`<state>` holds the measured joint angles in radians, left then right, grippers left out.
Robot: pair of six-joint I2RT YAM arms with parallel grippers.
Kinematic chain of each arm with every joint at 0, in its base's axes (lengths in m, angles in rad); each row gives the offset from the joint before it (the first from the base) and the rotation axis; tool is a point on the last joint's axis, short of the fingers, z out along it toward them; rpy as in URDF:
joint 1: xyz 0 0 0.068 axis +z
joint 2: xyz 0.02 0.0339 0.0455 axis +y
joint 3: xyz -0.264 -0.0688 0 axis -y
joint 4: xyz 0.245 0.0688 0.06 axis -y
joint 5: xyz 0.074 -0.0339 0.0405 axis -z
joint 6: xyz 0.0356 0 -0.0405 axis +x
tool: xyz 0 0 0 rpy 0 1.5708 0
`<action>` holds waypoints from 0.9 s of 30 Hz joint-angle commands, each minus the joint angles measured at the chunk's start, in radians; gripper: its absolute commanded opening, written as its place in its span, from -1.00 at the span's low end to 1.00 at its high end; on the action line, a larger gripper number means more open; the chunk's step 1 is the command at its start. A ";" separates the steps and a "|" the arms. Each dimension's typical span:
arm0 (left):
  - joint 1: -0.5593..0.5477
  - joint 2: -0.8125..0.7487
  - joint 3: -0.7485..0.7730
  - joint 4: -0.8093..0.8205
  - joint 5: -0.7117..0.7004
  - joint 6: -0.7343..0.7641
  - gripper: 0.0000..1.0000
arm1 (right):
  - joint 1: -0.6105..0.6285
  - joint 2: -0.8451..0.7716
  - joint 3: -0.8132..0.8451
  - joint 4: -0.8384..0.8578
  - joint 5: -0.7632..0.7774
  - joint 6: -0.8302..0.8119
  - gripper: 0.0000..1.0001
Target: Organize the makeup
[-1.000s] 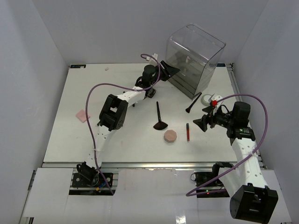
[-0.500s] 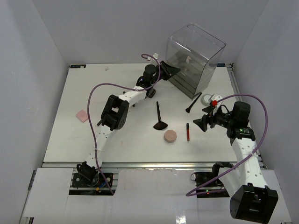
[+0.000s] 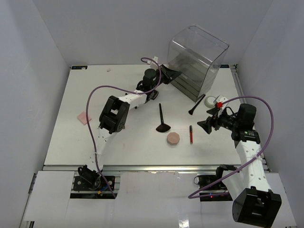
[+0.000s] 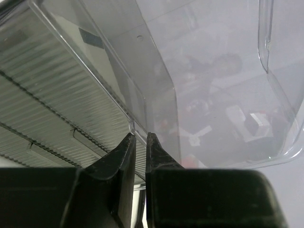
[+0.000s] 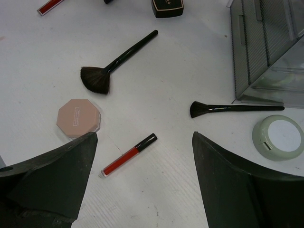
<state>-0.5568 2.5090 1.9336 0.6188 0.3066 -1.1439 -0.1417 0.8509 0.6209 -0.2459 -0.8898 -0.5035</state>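
A black fan brush (image 3: pixel 163 119) (image 5: pixel 111 66), a pink octagonal puff (image 3: pixel 173 138) (image 5: pixel 78 118) and a dark-red stick (image 3: pixel 191 134) (image 5: pixel 129 155) lie mid-table. A small black brush (image 3: pixel 196 105) (image 5: pixel 232 108) lies by the clear drawer box (image 3: pixel 199 57). A square black compact (image 5: pixel 167 7) and a second red stick (image 5: pixel 50 4) show at the top of the right wrist view. My right gripper (image 3: pixel 206 124) (image 5: pixel 144 137) is open and empty above the red stick. My left gripper (image 3: pixel 171 74) (image 4: pixel 140 137) is shut on the box's thin clear plastic edge (image 4: pixel 134 127).
A round pale-green compact (image 3: pixel 211 100) (image 5: pixel 280 137) sits right of the small brush. A pink item (image 3: pixel 84 117) lies far left on the white table (image 3: pixel 118 142). The drawer box (image 5: pixel 270 47) stands at the back right.
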 commanded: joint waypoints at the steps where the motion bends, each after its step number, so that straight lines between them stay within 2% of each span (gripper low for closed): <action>1: -0.002 -0.189 -0.142 0.044 0.045 0.093 -1.00 | -0.016 -0.011 0.027 -0.003 -0.047 -0.008 0.75; 10: 0.007 -0.321 -0.284 0.079 0.096 0.085 -1.00 | -0.023 -0.006 0.037 0.008 -0.068 -0.004 0.84; 18: 0.026 -0.428 -0.368 0.085 0.145 0.081 -1.00 | -0.026 0.072 0.144 0.041 -0.128 0.132 0.93; 21: 0.033 -0.461 -0.388 0.089 0.162 0.070 -1.00 | -0.026 0.113 0.185 0.089 -0.134 0.234 0.97; 27: 0.046 -0.504 -0.409 0.088 0.189 0.039 -1.00 | -0.026 0.203 0.258 0.300 -0.119 0.526 0.92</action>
<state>-0.5194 2.1083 1.5328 0.6665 0.4257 -1.1168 -0.1634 1.0034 0.7960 -0.1382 -0.9911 -0.2075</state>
